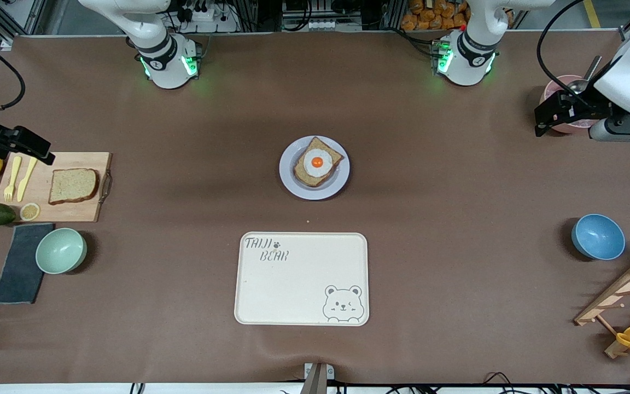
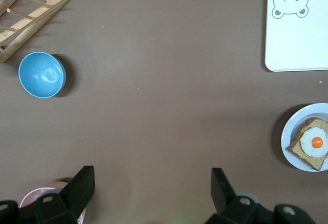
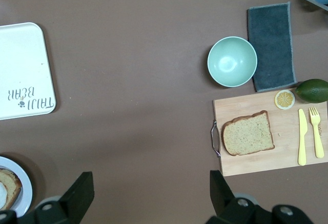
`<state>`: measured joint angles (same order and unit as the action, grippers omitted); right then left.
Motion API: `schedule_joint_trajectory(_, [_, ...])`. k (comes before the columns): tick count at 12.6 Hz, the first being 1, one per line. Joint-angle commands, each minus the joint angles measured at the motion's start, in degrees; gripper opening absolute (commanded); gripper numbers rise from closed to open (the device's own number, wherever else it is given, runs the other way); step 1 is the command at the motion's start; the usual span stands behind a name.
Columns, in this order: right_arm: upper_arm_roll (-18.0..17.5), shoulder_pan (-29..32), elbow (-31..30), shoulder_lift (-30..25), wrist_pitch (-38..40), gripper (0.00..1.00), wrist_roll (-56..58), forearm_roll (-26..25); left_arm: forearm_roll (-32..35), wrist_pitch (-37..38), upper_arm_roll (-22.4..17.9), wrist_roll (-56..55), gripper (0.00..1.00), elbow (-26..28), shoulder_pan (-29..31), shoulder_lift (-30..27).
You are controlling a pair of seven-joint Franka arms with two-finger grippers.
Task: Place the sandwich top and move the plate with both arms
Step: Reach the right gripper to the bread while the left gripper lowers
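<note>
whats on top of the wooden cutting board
On the cutting board lie the sandwich top, a yellow knife and fork, and a lemon slice. The board around them is bare.

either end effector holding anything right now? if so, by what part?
Nothing is held. The left end effector is open over bare table near the pink cup; the right end effector is open beside the wooden cutting board, with the plain brown bread slice lying untouched on it.

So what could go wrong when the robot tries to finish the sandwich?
The sandwich top lies flat on the cutting board beside the fork and knife, so the open right gripper might nudge them. The egg could slide under the bread. The plate is small, so both arms might tilt it.
</note>
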<state>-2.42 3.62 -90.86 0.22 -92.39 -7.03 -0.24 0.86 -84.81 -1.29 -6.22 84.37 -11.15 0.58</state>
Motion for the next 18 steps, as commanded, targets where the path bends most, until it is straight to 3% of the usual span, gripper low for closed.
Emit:
schedule_joint_trajectory(1, [-1.2, 1.1, 0.1, -0.1, 0.5, 1.0, -0.9, -0.3, -0.9, -0.8, 0.0, -0.6, 1.0, 0.9, 0.2, -1.0])
schedule_joint_trajectory(6, [-0.6, 2.1, -0.1, 0.3, -0.2, 1.0, 4.9, -0.2, -1.2, -0.8, 0.0, 0.4, 1.0, -2.3, 0.3, 5.6])
schedule_joint_trajectory(8, [1.4, 2.4, -0.5, 0.7, -0.3, 1.0, 14.0, -0.3, -4.8, -0.8, 0.0, 0.6, 1.0, -1.9, 1.4, 6.6])
schedule_joint_trajectory(10, [4.9, 2.2, -2.6, 0.8, -0.6, 1.0, 16.2, -0.1, -12.1, -0.8, 0.0, 0.7, 1.0, -0.6, 4.4, 7.2])
schedule_joint_trajectory(11, [5.3, 2.4, -4.6, 0.5, -0.9, 1.0, 16.2, -0.1, -15.2, -0.9, 0.1, 0.7, 1.0, 0.3, 5.0, 8.0])
schedule_joint_trajectory(13, [10.4, 2.1, -11.9, -1.4, -5.8, 1.0, 16.8, -0.1, -16.0, -1.8, 0.8, 1.5, 1.0, 0.4, 4.0, 9.6])
schedule_joint_trajectory(16, [16.0, 2.1, -17.9, -2.0, -9.8, 1.0, 22.2, -0.1, -18.3, -3.3, 2.3, 1.5, 1.0, 0.4, 3.9, 12.7])
schedule_joint_trajectory(18, [17.9, 2.2, -23.2, -2.2, -13.3, 1.0, 28.2, -0.1, -18.5, -4.0, 2.3, 1.5, 1.0, 0.3, 4.2, 13.2])
